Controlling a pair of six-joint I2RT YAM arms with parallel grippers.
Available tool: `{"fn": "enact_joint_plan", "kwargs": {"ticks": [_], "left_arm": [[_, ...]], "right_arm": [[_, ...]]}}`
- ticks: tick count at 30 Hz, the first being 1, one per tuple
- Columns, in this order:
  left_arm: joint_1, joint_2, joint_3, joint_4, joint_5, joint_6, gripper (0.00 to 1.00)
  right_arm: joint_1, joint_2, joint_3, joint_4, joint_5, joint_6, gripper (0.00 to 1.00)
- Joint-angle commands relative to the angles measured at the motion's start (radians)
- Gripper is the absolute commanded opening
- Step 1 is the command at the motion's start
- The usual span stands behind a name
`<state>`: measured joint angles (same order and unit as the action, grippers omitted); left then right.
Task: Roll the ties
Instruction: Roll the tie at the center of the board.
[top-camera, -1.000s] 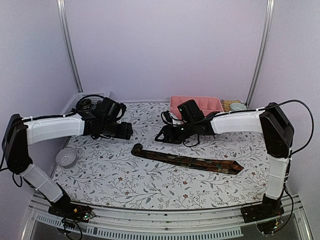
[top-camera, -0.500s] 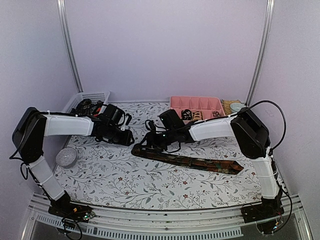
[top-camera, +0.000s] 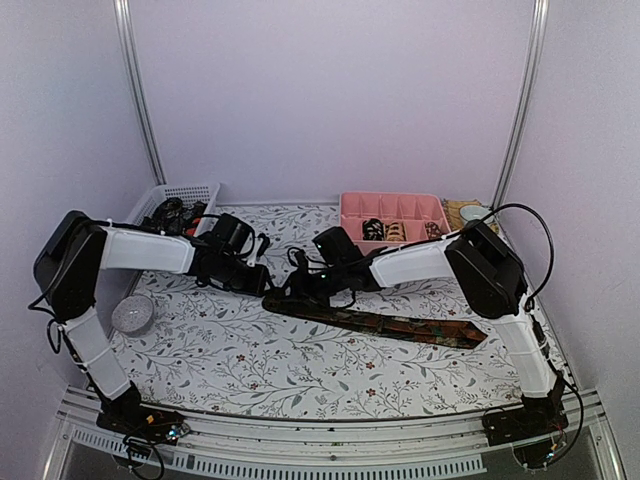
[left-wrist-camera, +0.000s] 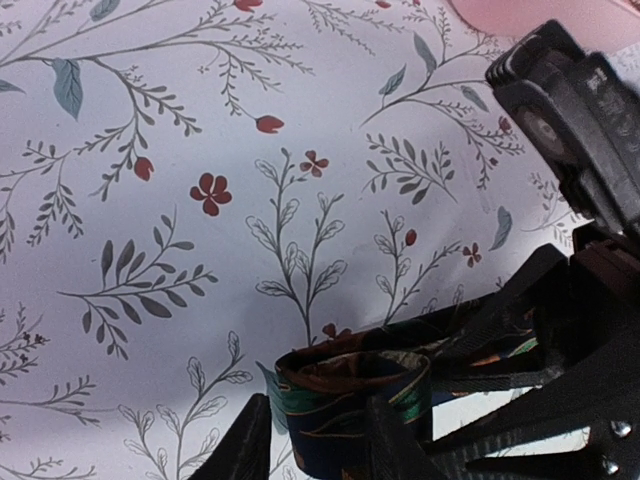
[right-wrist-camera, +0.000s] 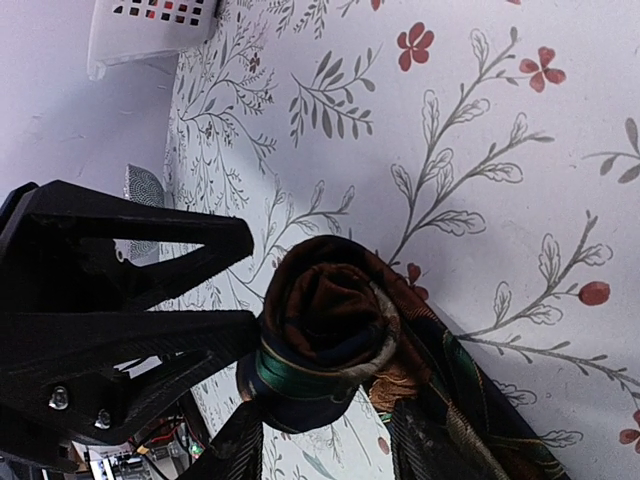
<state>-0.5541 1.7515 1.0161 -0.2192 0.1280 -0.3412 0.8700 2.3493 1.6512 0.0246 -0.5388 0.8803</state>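
Tie (top-camera: 380, 323), dark brown with green, coiled at one end; left claw (left-wrist-camera: 320, 440) and right claw (right-wrist-camera: 330, 440) straddle that end, grip unclear.

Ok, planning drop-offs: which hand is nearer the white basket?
Left. The left hand is at the tie's rolled end, on the side toward the basket; the right hand is opposite.

The dark brown patterned tie (top-camera: 385, 324) before me lies flat across the desk (top-camera: 250, 360), its left end rolled into a small coil (right-wrist-camera: 325, 335).
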Motion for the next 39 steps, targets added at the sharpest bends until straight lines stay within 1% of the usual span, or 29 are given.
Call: {"fn": "enact_joint_plan", "kwargs": {"ticks": [1, 6, 8, 11, 15, 24, 28, 32, 35, 39], "left_arm": [[-0.004, 0.022, -0.011, 0.033, 0.031, -0.002, 0.32], [-0.011, 0.036, -0.014, 0.046, 0.044, -0.005, 0.31], [-0.013, 0.040, -0.013, 0.051, 0.047, -0.005, 0.29], [-0.016, 0.043, -0.011, 0.052, 0.053, -0.007, 0.28], [-0.019, 0.042, -0.011, 0.051, 0.055, -0.004, 0.28], [-0.022, 0.016, -0.016, 0.044, 0.040, -0.005, 0.29], [-0.016, -0.003, -0.019, 0.038, 0.025, -0.010, 0.34], [-0.010, -0.007, -0.027, 0.046, 0.027, -0.016, 0.45], [-0.001, -0.005, -0.050, 0.073, 0.059, -0.024, 0.53], [0.023, -0.007, -0.100, 0.148, 0.146, -0.050, 0.59]], "right_arm": [[0.006, 0.080, 0.021, 0.034, -0.033, 0.021, 0.43], [0.004, 0.059, 0.000, 0.056, -0.043, 0.033, 0.43], [0.005, 0.053, -0.002, 0.053, -0.035, 0.035, 0.43], [0.003, 0.061, 0.007, 0.033, -0.019, 0.028, 0.42], [0.000, 0.084, 0.011, 0.006, -0.010, 0.012, 0.35], [-0.001, 0.087, -0.027, 0.013, -0.015, 0.010, 0.19], [-0.001, 0.087, -0.048, 0.012, -0.023, 0.014, 0.15], [-0.002, 0.088, -0.076, 0.010, -0.021, 0.019, 0.15], [-0.001, 0.092, -0.083, 0.003, -0.013, 0.022, 0.15], [0.000, 0.105, -0.082, -0.014, -0.007, 0.021, 0.15]]}}
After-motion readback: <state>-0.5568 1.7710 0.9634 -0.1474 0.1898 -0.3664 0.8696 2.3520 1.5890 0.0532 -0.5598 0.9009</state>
